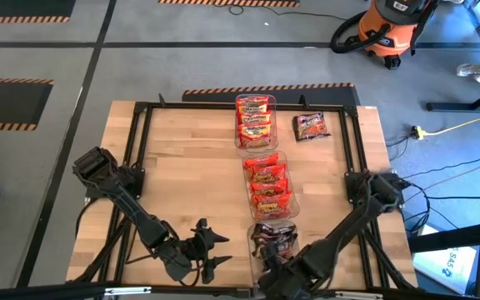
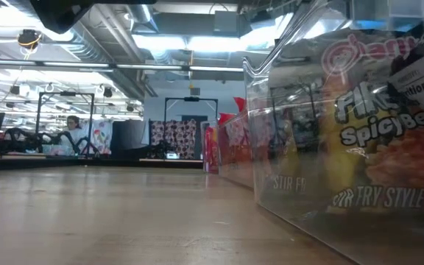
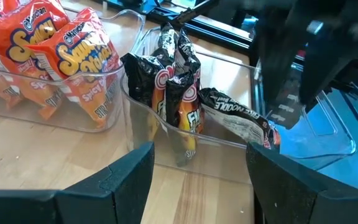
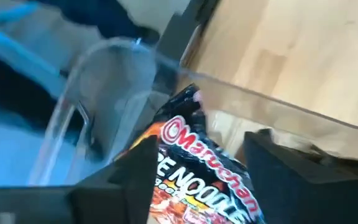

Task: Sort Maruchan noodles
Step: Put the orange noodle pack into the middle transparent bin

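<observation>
Three clear bins (image 1: 267,157) run down the table (image 1: 182,167) middle, far one red-yellow packets (image 1: 255,117), middle orange packets (image 1: 268,185), near one dark packets (image 1: 273,237). Right end effector (image 4: 197,168) sits over the near bin, fingers parted around a dark packet (image 4: 194,180), apparently releasing; left end effector (image 3: 197,180) waits open near-left. Next looks like gripping a dark packet in the near bin again.

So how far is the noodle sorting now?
Mostly done: three bins hold sorted packets, red-yellow, orange and dark. In hand: the right gripper is over the dark bin, its fingers apart around a dark packet. Left: one dark packet on the table.
</observation>
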{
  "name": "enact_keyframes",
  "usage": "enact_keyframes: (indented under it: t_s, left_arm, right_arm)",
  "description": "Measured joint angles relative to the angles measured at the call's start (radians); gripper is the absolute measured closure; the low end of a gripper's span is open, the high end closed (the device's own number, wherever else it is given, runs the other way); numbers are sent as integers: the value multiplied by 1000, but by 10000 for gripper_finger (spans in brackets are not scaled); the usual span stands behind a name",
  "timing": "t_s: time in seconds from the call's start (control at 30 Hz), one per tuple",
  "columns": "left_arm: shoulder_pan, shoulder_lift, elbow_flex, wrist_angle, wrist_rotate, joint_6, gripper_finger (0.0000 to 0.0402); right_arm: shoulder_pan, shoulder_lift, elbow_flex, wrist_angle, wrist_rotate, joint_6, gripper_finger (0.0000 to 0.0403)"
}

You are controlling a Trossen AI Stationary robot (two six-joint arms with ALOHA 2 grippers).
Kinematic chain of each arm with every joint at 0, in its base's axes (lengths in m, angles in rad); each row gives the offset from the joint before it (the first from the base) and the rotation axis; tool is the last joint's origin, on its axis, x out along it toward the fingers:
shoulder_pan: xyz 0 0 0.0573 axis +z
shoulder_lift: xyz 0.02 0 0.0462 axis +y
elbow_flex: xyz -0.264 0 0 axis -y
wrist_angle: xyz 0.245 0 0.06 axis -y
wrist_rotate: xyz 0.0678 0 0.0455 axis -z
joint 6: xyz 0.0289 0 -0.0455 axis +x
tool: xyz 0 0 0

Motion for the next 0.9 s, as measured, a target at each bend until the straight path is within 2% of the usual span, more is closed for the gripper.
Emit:
enact_keyframes:
  t_s: [0.13, 0.27, 0.43, 0.63, 0.9]
  left_arm:
    - [0, 0, 0, -1, 1, 1, 154]
    - [0, 0, 0, -1, 1, 3, 154]
    - [0, 0, 0, -1, 1, 4, 154]
    - [0, 0, 0, -8, 1, 5, 154]
    - [2, 0, 0, -12, 1, 5, 154]
  right_arm:
    - [-18, 47, 0, 8, -55, -87, 169]
    - [-28, 88, 0, 8, -67, -154, 167]
    - [-51, 129, -1, 4, -113, -186, 181]
    - [-80, 143, -1, -20, -298, -185, 206]
    - [-86, 162, -11, -11, -369, -186, 239]
